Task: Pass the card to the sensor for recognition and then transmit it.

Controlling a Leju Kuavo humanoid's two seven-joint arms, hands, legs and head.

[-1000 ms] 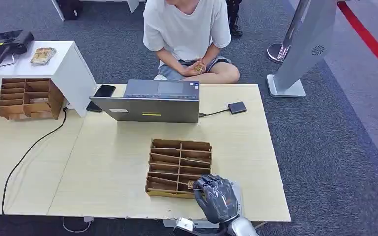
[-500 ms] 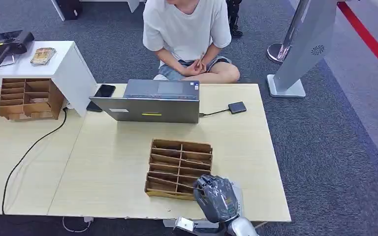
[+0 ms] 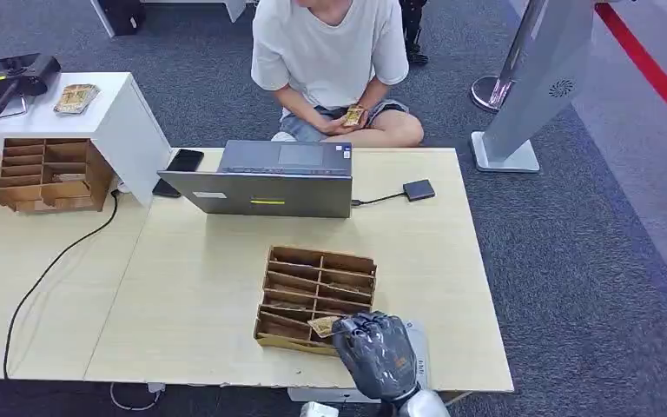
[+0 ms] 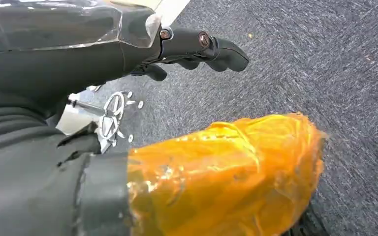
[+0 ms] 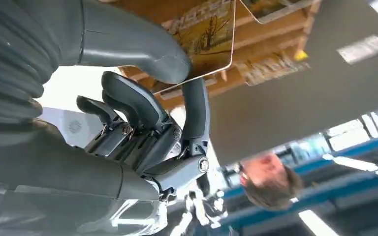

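On the far left of the head view a white stand (image 3: 113, 113) sits on the light wood table (image 3: 191, 295). A small stack of cards (image 3: 75, 98) lies on top of the stand, and a brown box with slots (image 3: 49, 175) sits just below it. A black phone (image 3: 183, 161) lies between the stand and the grey laptop (image 3: 265, 178). A person in a white shirt (image 3: 330, 52) sits on the carpet behind the laptop and holds a small yellow card in both hands. A thin cable runs from the laptop to a small black sensor (image 3: 418, 189) just to its right.

In front of the laptop, near the table's front edge, is a brown cardboard organizer (image 3: 314, 294) with many slots. The card (image 3: 323, 326) is at the front row of the organizer, tilted up out of a slot. The right hand (image 3: 378, 354) is at that front corner. In the right wrist view the card (image 5: 204, 39) is pinched between the thick thumb and a dark finger, and the other fingers are curled in below it.

The left hand (image 4: 197, 46) hangs over the grey carpet with nothing in it, its dark fingers loosely bent.
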